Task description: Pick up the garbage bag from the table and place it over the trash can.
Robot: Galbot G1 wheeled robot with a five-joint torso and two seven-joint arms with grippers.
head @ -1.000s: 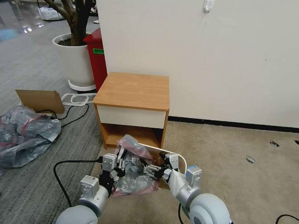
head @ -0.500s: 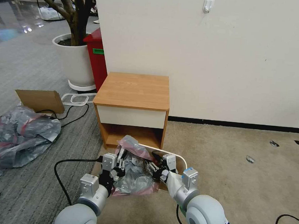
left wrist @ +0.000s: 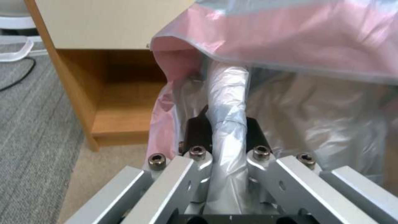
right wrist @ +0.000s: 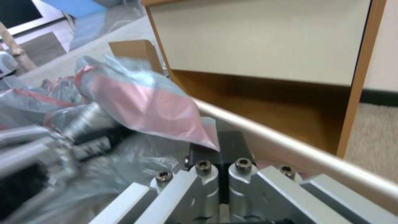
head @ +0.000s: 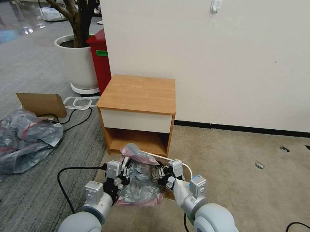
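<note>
Grey garbage bag (head: 142, 183) pinched by left gripper (head: 124, 171), right gripper (head: 163, 175), over trash can (head: 188, 168)

My arms are rounded pale grey shells ending in silver cuffs, each with a boxy white block; the right one carries a small blue patch. My left end effector (head: 124, 171) and right end effector (head: 164, 174) have black fingers (left wrist: 198, 132) on brushed aluminium links, fastened with dark hex-socket screws.
</note>
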